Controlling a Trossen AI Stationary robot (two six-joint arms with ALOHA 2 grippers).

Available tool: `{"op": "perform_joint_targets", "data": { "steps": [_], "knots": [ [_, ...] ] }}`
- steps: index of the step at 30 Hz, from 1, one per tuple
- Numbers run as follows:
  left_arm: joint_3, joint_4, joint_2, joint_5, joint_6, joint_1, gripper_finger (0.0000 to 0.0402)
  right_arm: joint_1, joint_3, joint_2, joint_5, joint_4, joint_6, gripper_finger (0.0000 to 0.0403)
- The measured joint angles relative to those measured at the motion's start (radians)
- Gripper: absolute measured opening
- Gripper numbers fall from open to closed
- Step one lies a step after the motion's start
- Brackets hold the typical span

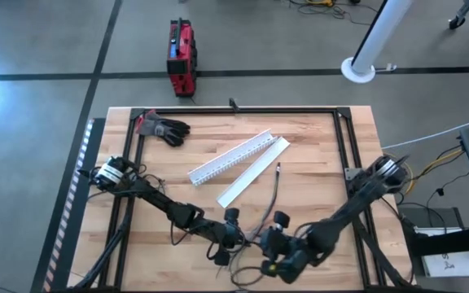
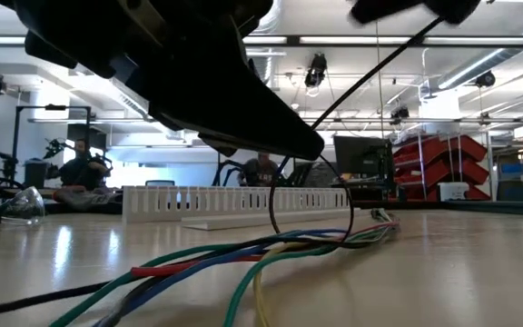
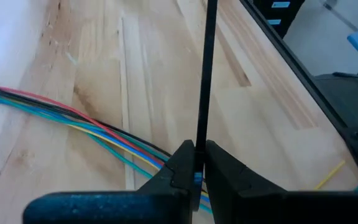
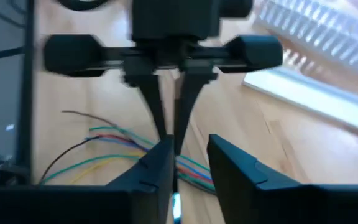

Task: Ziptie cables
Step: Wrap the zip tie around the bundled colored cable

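The cables [image 1: 273, 191], a loose bunch of thin green, red, blue and yellow wires, lie on the wooden table near its front edge; they also show as cables [image 2: 243, 259] and cables [image 3: 92, 124]. A thin black zip tie [image 2: 272, 209] forms a loop around the bunch, and its strip [image 3: 206, 74] runs away from my left gripper [image 3: 196, 163], which is shut on it. My right gripper [image 4: 191, 165] stands open just opposite, facing the left gripper's fingers [image 4: 157, 118], with the cables beneath both. My left gripper pinches the zip tie's strip [image 3: 202, 140] between its two fingertips, which lie across the strip. The strip stands straight out past the fingers, clear of the table, while the loop end hangs around the cable bunch [image 2: 311, 238], which rests on the table.
A long white slotted channel [image 1: 230, 159] and its flat white lid [image 1: 255, 172] lie slantwise in the table's middle. A dark glove [image 1: 163, 129] rests at the far left. A black frame [image 1: 243, 111] borders the table. A red case [image 1: 181, 55] stands on the floor beyond.
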Motion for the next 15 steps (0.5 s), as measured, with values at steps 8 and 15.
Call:
{"op": "perform_joint_targets", "data": {
  "steps": [8, 15],
  "knots": [
    [0.001, 0.003, 0.0, 0.0, 0.002, 0.0, 0.001, -0.067, -0.001, 0.065, -0.13, 0.055, 0.023, 0.0113],
    [0.001, 0.004, 0.0, 0.0, 0.006, -0.001, 0.001, -0.075, -0.001, 0.116, -0.133, 0.097, 0.031, 0.009]
  ]
}}
